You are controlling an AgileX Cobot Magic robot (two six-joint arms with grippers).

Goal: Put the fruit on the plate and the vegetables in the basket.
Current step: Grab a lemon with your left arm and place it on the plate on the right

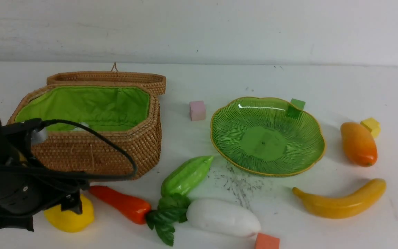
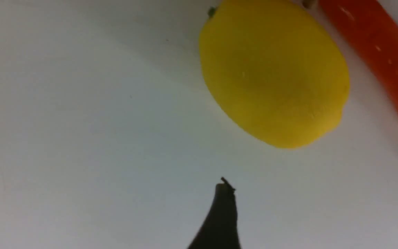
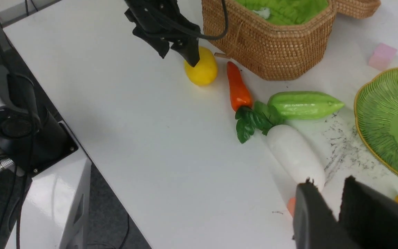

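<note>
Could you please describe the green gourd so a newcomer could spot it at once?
Start at the brown woven wicker basket at the left. Just off its front right corner lies the light green ridged gourd, tip toward the green glass plate. Its neighbours, the white radish and orange-red carrot, are smooth.

The white table (image 1: 323, 79) bears basket (image 1: 116, 152), plate (image 1: 268, 138), mango (image 1: 358, 143), banana (image 1: 340, 204), gourd (image 1: 185, 176), four cubes (image 1: 197, 110); lemon (image 1: 76, 219), carrot (image 1: 123, 204), radish (image 1: 223, 218) along its near edge.

Front camera faces forward over the table (image 1: 323, 83); left wrist camera, close above, shares the lemon (image 1: 71, 221).
</note>
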